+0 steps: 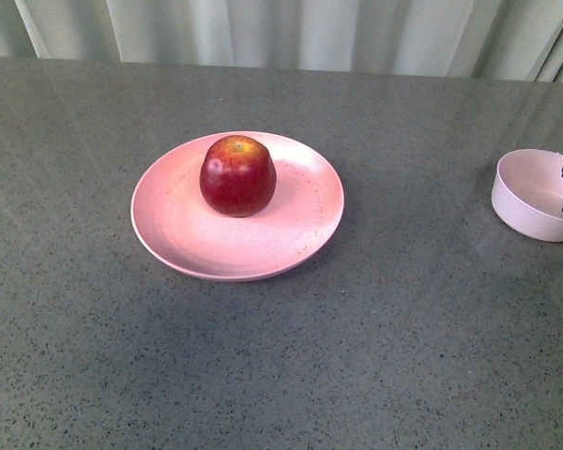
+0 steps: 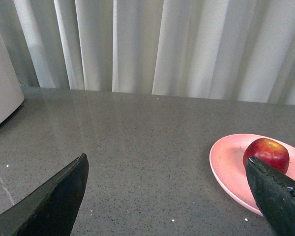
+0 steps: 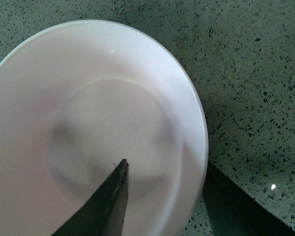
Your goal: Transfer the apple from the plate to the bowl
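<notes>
My left gripper [image 2: 167, 201] is low over the table [image 1: 263, 375], its fingers spread wide with nothing between them. The apple [image 1: 237, 175] sits upright on the plate [image 1: 183, 234], a little behind its middle. Well apart to the right stands the bowl [image 1: 530, 202]. My right gripper [image 3: 172, 206] is parted across its rim, with one finger over the inside and one outside.
</notes>
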Robot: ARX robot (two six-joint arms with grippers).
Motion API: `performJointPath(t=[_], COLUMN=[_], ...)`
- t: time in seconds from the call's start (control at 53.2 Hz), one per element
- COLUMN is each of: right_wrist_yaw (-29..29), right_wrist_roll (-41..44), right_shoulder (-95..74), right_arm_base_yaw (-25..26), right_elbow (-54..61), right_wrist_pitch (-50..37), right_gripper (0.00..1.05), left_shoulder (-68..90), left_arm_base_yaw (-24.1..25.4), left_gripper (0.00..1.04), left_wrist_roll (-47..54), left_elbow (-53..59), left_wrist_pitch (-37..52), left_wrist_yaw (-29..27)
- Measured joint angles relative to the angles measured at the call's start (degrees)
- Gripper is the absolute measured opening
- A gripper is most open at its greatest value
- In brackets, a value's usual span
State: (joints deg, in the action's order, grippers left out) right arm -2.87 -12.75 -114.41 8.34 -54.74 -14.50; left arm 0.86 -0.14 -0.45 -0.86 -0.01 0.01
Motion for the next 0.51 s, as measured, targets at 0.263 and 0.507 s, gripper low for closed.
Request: performJointPath(t=[0.263, 0.507], right_wrist_yaw=[-3.4, -4.1], right_wrist_roll=[-1.3, -3.3], right_shoulder=[1.4, 4.7], right_arm_base_yaw=[-0.5, -6.4], right_elbow=[1.0, 2.2], right_wrist_pitch=[-0.2, 0.0], right_gripper=[0.03, 0.02], left_shoulder=[0.0, 0.0], left_arm_base_yaw=[0.0, 0.0], left_gripper=[0.96, 0.96], left_wrist_roll=[0.0, 0.0], left_elbow=[0.0, 0.0], left_wrist_pitch=[0.0, 0.0], left_wrist_yaw=[0.0, 0.0])
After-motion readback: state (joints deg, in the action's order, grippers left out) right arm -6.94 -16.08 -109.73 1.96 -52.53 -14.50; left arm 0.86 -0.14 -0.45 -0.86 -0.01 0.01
